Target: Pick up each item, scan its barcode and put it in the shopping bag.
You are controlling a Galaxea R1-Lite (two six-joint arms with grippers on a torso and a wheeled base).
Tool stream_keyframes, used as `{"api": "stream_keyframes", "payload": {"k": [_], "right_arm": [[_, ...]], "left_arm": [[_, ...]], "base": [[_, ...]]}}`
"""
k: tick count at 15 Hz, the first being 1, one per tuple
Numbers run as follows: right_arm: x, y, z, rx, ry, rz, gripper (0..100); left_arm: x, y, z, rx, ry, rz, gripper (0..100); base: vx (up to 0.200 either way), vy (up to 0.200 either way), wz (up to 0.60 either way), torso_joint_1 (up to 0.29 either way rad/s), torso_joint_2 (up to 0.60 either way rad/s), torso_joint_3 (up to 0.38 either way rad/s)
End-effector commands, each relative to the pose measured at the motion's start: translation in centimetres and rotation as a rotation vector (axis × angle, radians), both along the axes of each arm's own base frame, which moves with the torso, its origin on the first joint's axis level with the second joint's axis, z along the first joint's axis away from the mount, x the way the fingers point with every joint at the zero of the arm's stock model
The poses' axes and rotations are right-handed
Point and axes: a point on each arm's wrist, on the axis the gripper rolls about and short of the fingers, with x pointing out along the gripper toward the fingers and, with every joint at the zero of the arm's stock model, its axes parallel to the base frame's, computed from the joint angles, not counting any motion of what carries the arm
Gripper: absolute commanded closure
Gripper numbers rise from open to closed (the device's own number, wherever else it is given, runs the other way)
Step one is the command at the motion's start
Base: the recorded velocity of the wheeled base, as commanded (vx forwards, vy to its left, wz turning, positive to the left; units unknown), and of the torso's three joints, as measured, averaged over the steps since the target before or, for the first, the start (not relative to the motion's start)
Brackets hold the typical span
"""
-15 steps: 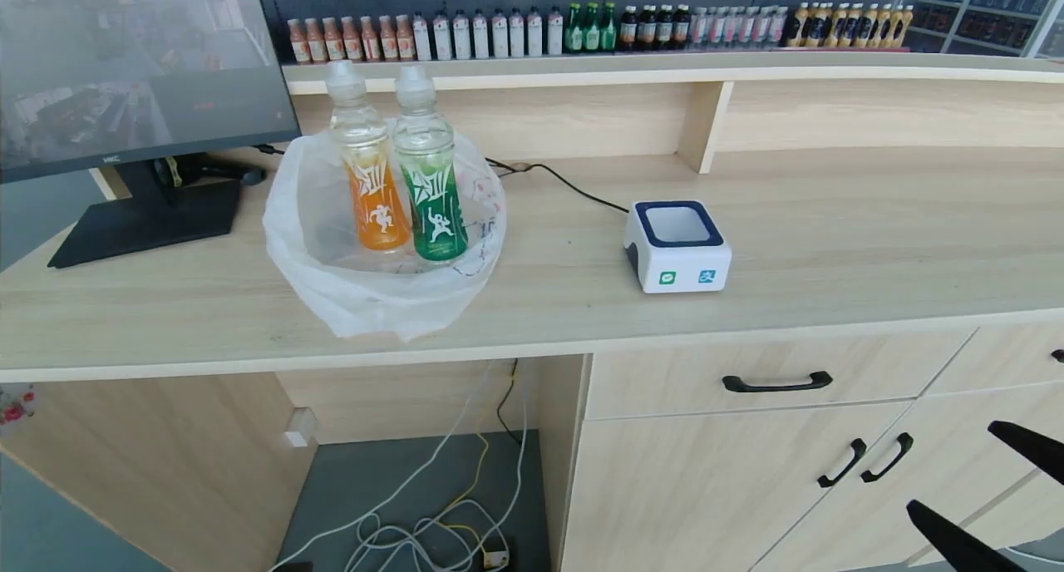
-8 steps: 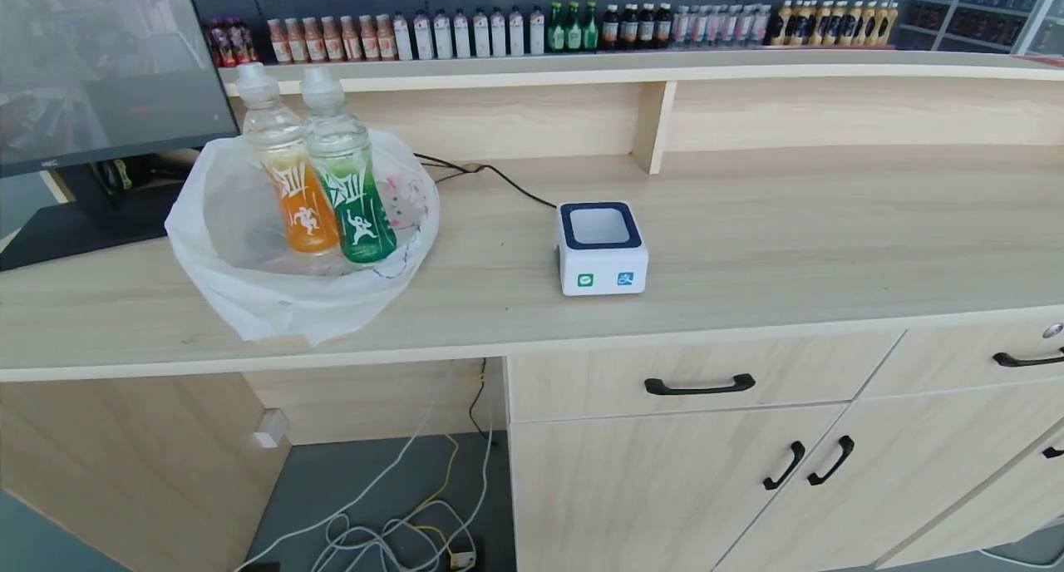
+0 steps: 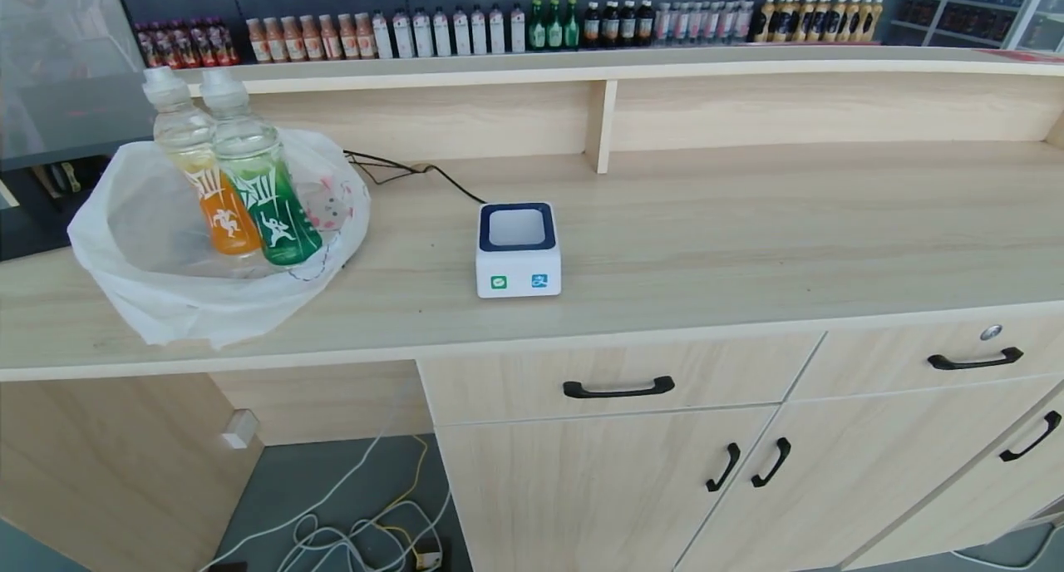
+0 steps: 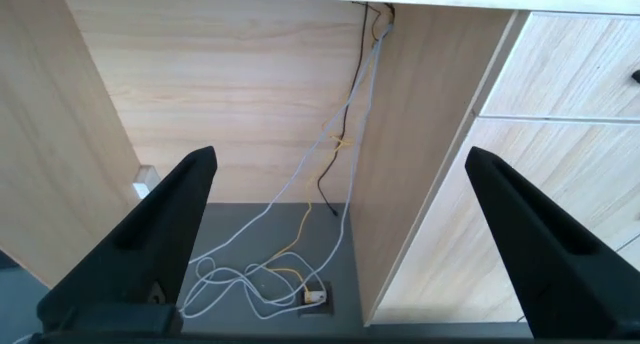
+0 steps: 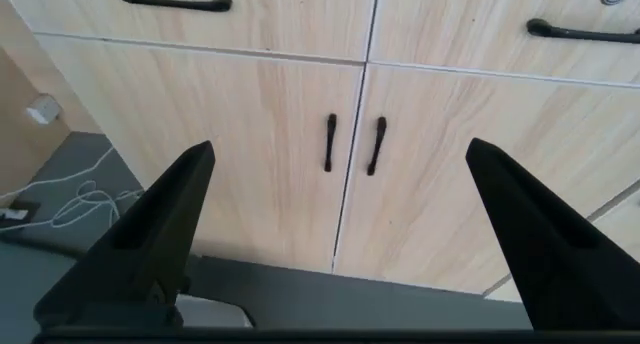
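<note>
Left gripper [image 4: 340,159] spread wide and empty above floor cables [image 4: 270,274]; right gripper [image 5: 340,149] likewise agape before cupboard doors [image 5: 290,184]. On the counter [image 3: 748,239], at nine o'clock from the scanner [image 3: 517,252], the shopping bag [image 3: 166,306] holds an orange bottle [image 3: 224,219] and a green bottle [image 3: 278,223], upright, both labelled with white figures

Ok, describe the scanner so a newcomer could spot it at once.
Start at the wooden counter; just right of the white plastic bag sits the scanner. It's the only small white box there, with a dark blue frame on top.
</note>
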Motion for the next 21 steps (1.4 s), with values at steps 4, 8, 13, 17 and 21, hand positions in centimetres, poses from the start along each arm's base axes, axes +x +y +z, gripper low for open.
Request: {"api": "stream_keyframes", "payload": {"k": [4, 8, 13, 17, 21], "right_arm": [[0.18, 0.11, -0.29, 0.004, 0.017, -0.068, 0], [0.17, 0.11, -0.27, 0.045, 0.018, -0.071, 0], [0.51, 0.25, -0.2, 0.018, 0.057, -0.159, 0], [0.08, 0.16, -0.29, 0.047, 0.002, -0.106, 0], [0.15, 0.14, -0.29, 0.037, 0.012, -0.075, 0]], "left_arm": [[0.0, 0.0, 0.0, -0.004, 0.0, 0.0, 0], [0.0, 0.0, 0.0, 0.0, 0.0, 0.0, 0], [0.0, 0.0, 0.0, 0.001, 0.0, 0.0, 0], [0.0, 0.0, 0.0, 0.0, 0.0, 0.0, 0], [0.0, 0.0, 0.0, 0.0, 0.0, 0.0, 0]], "base": [[0.0, 0.0, 0.0, 0.0, 0.0, 0.0], [0.0, 0.0, 0.0, 0.0, 0.0, 0.0], [0.0, 0.0, 0.0, 0.0, 0.0, 0.0], [0.0, 0.0, 0.0, 0.0, 0.0, 0.0], [0.0, 0.0, 0.0, 0.0, 0.0, 0.0]]}}
